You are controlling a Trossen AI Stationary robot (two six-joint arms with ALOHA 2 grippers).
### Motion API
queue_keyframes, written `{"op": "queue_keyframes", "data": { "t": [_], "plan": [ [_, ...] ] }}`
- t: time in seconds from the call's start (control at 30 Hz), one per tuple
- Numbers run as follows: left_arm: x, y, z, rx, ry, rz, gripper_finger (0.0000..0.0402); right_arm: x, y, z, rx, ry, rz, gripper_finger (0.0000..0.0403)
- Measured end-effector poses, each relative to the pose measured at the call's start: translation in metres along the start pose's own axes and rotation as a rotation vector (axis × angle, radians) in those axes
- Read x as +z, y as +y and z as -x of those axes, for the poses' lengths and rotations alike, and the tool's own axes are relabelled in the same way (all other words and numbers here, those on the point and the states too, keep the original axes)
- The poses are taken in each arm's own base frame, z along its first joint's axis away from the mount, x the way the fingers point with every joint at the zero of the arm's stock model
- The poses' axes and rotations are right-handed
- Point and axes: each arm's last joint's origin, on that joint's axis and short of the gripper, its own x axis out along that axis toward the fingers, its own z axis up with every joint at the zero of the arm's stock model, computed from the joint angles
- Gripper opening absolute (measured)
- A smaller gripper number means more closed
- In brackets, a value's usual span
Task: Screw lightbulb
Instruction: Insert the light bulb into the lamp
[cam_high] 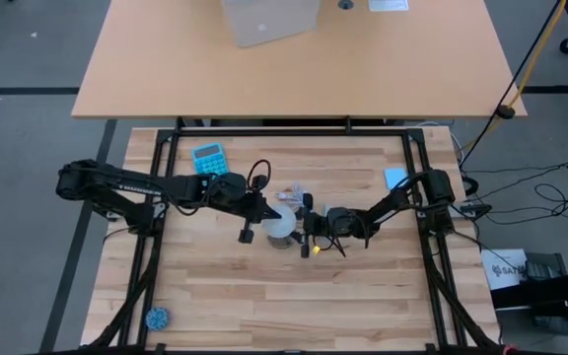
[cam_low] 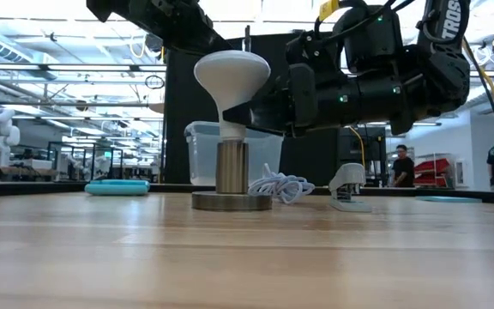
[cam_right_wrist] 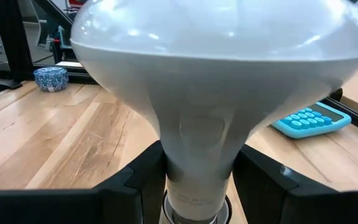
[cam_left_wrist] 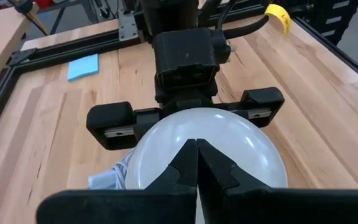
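The white lightbulb (cam_low: 231, 75) stands upright, dome up, its narrow lower end in a metal socket (cam_low: 231, 167) on a round disc base (cam_low: 231, 202) at mid-table. My right gripper (cam_right_wrist: 197, 186) comes level from the table's right and is part open around the bulb's neck. My left gripper (cam_left_wrist: 196, 163) reaches in from the left, slanting down, its fingers shut over the bulb's dome (cam_left_wrist: 229, 140). In the high view both grippers meet at the bulb (cam_high: 280, 225). My right gripper has the bulb's narrow neck (cam_right_wrist: 197, 158), just above the screw base, between its two fingers (cam_right_wrist: 138, 183). The fingers come level from the table's right side. The bulb stays upright with its lower end in the socket. My left gripper's shut fingertips lie over the dome; whether they touch it I cannot tell.
A teal calculator (cam_high: 208, 156) lies at the far left. A coiled white cord (cam_low: 281, 184) sits behind the socket. A clear plastic box (cam_low: 204, 146) stands farther back. A blue note (cam_high: 394, 177) is at far right, a small blue object (cam_high: 156, 318) near the front left corner.
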Motion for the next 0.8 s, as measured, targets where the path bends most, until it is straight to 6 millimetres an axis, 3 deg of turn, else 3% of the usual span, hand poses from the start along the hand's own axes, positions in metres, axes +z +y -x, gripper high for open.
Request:
{"op": "queue_keyframes", "data": {
  "t": [0.43,0.67,0.8],
  "plan": [
    [-0.002,0.000,-0.004,0.003,0.009,0.024,0.0000,-0.002,0.004,0.001,-0.056,0.049,-0.004,0.0158],
    [-0.002,0.000,-0.005,0.004,0.005,0.025,0.0000,0.010,0.008,0.005,-0.046,0.038,-0.011,0.0161],
    [-0.002,0.001,-0.005,0.008,0.003,0.027,0.0000,0.016,0.007,0.008,-0.049,0.064,-0.051,0.0185]
  ]
}}
